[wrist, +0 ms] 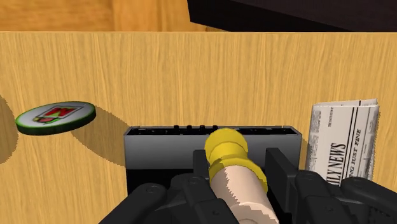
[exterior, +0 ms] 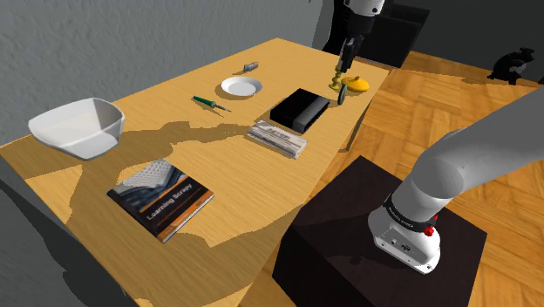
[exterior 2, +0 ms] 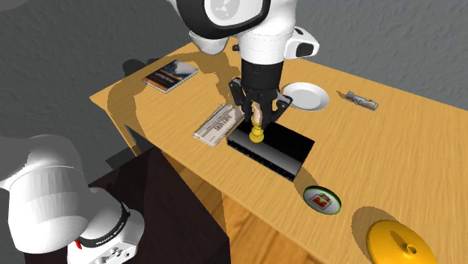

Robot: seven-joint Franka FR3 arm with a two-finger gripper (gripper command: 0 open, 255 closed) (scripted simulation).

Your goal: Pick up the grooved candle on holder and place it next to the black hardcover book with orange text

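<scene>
Wooden surface [exterior: 148,105], cluttered. Gripper [exterior 2: 257,120] clamps candle [exterior 2: 256,133] upright over black box [exterior 2: 281,150]; book [exterior: 161,199] with orange text lies well apart, toward shoulder view's lower left.

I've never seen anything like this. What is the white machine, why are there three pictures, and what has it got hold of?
It is a robot arm on a dark stand beside a wooden table. Two pictures come from cameras standing around it. The third comes from a camera on its hand, looking along its black pincer. The pincer is shut on a pale candle in a yellow holder. On the table lie a black box, a folded newspaper, a book, a white bowl and a plate.
</scene>
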